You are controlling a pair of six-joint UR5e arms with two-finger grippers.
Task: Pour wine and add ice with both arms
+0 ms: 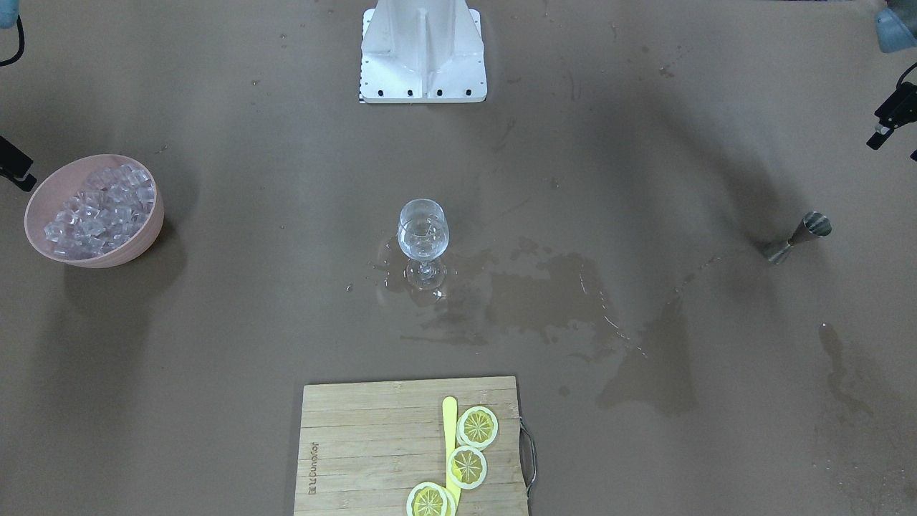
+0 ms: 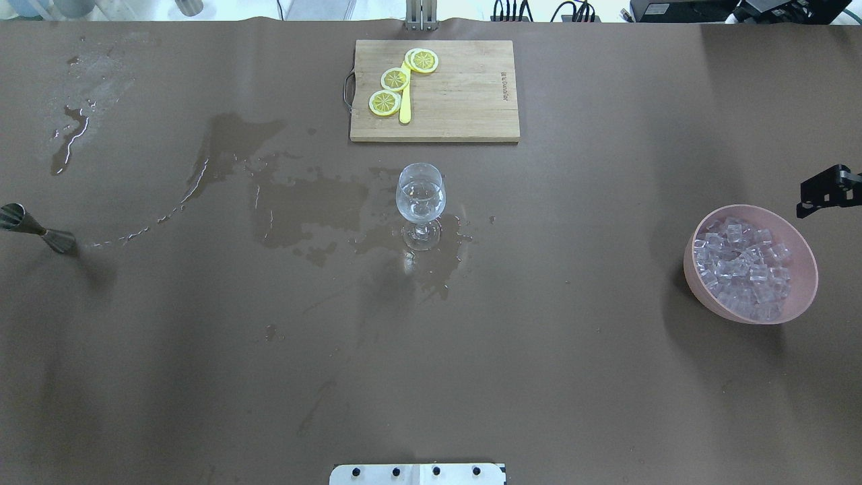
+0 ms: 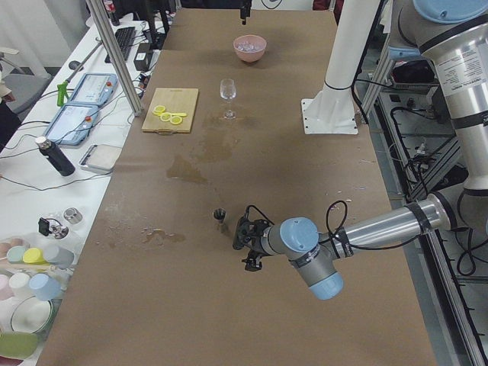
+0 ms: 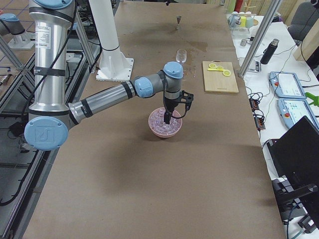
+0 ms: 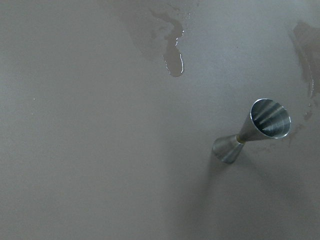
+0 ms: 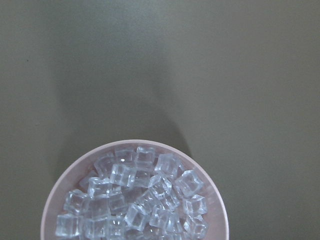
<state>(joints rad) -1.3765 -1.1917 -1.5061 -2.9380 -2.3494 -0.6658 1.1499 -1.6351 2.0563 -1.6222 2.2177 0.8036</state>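
A wine glass (image 1: 423, 236) stands mid-table with a little clear wine (image 2: 420, 202) in its bowl. The ice (image 2: 741, 269) fills a pink bowl (image 2: 774, 318), also in the right wrist view (image 6: 140, 200). My right gripper (image 4: 167, 119) hangs well above the bowl; only a black part of it shows at the overhead view's edge (image 2: 818, 195). My left gripper (image 3: 242, 242) hangs well above the table near a steel jigger (image 5: 252, 131), which stands upright and apart from it. Both grippers are open.
Wet puddles (image 1: 544, 301) spread from the glass toward the jigger (image 1: 795, 236). A wooden cutting board (image 1: 372, 444) with lemon slices (image 1: 476, 426) and a yellow stick lies on the table's far side. The white base plate (image 1: 423, 64) is on the robot's side.
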